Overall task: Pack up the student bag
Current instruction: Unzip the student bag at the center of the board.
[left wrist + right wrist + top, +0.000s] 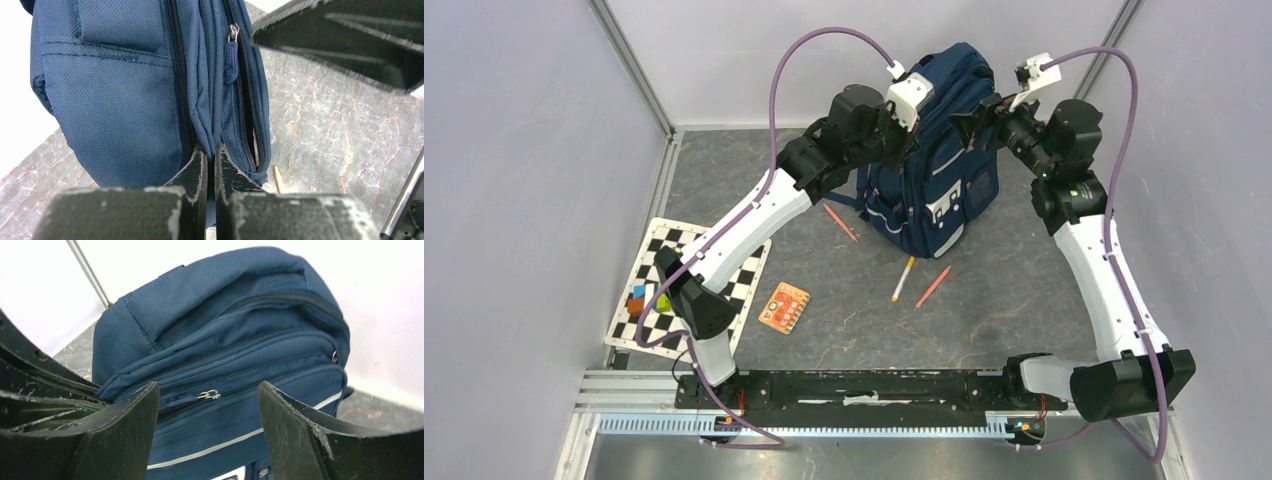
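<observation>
Dark marbled tabletop (1024, 270), plain pale walls (514, 150) all round, nothing fancy. The student bag (924, 195) stands upright right between the two grippers, on the far side of them from the arm bases.

The left gripper (211, 151) is clamped shut high on the bag's side. From its wrist cam there's blue cloth showing between the fingertips, so I'd call that a pinch on a fold of fabric between two zip lines. A blue rubber zip pull (230, 60) hangs further ahead of those fingers, up the same side.

The right gripper (207, 387) is spread wide with nothing in it, just short of the bag's upper front. A metal zip pull (209, 395) sits dead ahead between its fingers. Whether it's touching, can't tell.

Handling-wise, my guess: soft woven cloth, slack panels, probably light while it's this empty. It'll sag and tip if you tug one side only. I'd nip the metal pull by its tab, small and likely slippery, while the other hand anchors the fabric beside that zip.

A yellow pencil (903, 279) and a red pencil (933, 287) lie by the bag's foot, well back from both grippers.
</observation>
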You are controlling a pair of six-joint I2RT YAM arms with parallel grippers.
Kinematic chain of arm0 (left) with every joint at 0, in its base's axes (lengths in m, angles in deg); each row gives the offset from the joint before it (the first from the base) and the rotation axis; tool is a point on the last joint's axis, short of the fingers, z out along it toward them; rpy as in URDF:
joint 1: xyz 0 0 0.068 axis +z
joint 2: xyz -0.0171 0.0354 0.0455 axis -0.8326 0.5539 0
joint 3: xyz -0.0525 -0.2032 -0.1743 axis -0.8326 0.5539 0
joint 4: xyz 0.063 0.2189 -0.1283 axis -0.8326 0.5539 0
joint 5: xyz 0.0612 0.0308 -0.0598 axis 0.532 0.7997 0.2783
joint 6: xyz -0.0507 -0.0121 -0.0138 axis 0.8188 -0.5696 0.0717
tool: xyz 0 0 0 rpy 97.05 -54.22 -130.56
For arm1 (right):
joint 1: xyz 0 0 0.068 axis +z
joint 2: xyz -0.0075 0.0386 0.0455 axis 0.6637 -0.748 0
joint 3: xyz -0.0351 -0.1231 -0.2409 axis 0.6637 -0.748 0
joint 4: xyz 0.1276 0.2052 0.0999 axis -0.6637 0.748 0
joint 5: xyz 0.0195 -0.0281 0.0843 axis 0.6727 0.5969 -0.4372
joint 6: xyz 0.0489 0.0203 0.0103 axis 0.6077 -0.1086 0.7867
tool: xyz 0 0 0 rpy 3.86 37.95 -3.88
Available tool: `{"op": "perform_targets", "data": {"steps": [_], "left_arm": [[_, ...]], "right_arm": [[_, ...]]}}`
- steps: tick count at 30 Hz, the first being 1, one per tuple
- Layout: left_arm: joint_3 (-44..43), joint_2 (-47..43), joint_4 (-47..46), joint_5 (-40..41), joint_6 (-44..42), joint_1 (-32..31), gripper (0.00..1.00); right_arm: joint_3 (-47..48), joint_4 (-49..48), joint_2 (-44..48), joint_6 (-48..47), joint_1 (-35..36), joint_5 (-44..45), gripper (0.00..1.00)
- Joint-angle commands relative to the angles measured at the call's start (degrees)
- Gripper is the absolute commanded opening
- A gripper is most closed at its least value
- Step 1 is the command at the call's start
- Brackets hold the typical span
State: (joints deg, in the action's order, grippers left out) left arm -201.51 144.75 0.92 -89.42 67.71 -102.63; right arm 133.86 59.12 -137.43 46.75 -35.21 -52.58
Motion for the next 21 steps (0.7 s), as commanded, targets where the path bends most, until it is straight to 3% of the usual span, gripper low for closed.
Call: {"op": "perform_targets", "data": {"steps": [1,6,21], "left_arm": [[-0.64,-4.08,-3.96,-1.71,4.60,-0.08,0.02],[0.17,-4.48,-4.57,-1.13,5.38,-0.06,0.02],[1.74,-5.72,-5.08,0.41,5.20,-0.06,0.02]], "right_arm": [[2.16,8.19,1.46,6.05,4.96,17.59,0.76],[-1.59,11.15,2.87,10.95,8.50,23.24,0.75],[-6.59,15.19,6.62,9.16,9.28,34.14,0.70]]}}
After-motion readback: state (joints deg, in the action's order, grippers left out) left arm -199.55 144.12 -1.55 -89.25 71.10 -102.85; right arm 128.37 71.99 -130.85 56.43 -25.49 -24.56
